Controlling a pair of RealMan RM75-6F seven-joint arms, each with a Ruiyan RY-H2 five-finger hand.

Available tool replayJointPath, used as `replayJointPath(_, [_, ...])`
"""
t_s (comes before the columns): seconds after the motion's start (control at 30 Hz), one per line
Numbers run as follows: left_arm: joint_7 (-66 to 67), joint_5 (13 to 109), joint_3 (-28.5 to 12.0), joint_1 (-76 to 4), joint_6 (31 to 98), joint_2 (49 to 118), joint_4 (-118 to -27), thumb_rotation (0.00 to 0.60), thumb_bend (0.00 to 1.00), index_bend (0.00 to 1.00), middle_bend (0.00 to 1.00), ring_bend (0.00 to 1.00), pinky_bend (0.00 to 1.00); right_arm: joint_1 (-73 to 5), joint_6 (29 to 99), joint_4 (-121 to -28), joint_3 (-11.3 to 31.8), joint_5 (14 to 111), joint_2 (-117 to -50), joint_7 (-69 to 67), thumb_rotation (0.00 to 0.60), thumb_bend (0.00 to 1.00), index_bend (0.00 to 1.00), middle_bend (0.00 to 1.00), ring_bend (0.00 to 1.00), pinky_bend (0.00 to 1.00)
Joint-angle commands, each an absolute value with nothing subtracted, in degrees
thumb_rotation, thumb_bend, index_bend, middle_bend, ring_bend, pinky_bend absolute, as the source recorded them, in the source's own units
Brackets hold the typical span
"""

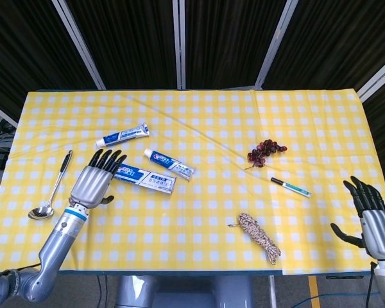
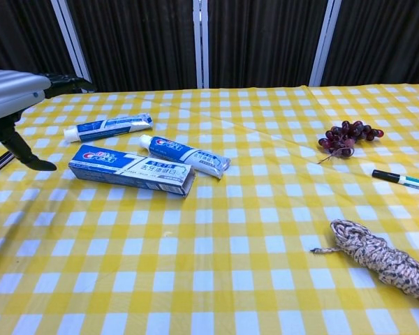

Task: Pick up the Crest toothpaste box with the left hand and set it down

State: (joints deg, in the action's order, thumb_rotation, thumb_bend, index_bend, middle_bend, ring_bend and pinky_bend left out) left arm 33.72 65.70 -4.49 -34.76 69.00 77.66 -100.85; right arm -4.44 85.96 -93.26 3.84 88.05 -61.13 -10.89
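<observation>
The blue and white Crest toothpaste box (image 1: 145,179) (image 2: 131,169) lies flat on the yellow checked tablecloth (image 1: 199,205), left of centre. My left hand (image 1: 99,179) (image 2: 14,89) hovers at the box's left end with its fingers spread and nothing in it. In the chest view its thumb hangs down to the left of the box, apart from it. My right hand (image 1: 372,215) stands open off the table's front right corner, fingers apart and holding nothing; only the head view shows it.
Two toothpaste tubes (image 1: 122,135) (image 1: 170,164) lie just behind the box. A spoon (image 1: 51,189) lies at the far left. To the right are grapes (image 1: 265,151), a pen (image 1: 290,187) and a coil of rope (image 1: 258,237).
</observation>
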Motion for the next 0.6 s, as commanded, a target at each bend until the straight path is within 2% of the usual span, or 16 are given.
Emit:
replayJointPath(0.03, [29.2, 68.4, -2.6, -31.2, 72.5, 77.8, -100.5, 0.6, 0.07, 0.0, 0.0, 0.0, 0.0, -4.6, 85.5, -93.0, 3.8, 87.9, -61.2, -10.3, 0.6, 0.13, 0.02, 0.0, 0.0, 0.0])
replayJointPath(0.13, [27.7, 70.6, -1.2, -29.0, 75.1, 77.9, -99.5, 0.6, 0.06, 0.0, 0.0, 0.0, 0.0, -4.8, 85.1, -92.6, 3.7, 88.0, -61.3, -9.5, 0.6, 0.13, 0.01, 0.0, 0.0, 0.0])
replayJointPath(0.3, [26.6, 76.9, 3.3, -22.4, 83.5, 78.7, -96.4, 0.6, 0.02, 0.0, 0.0, 0.0, 0.0, -5.2, 84.4, -92.0, 3.5, 87.9, -61.9, -6.7, 0.6, 0.13, 0.0, 0.0, 0.0, 0.0])
replayJointPath(0.6, [22.4, 81.9, 6.7, -13.7, 92.2, 77.9, -93.3, 0.6, 0.02, 0.0, 0.0, 0.0, 0.0, -5.5, 84.1, -91.5, 3.1, 88.4, -63.6, -2.8, 0.6, 0.13, 0.0, 0.0, 0.0, 0.0])
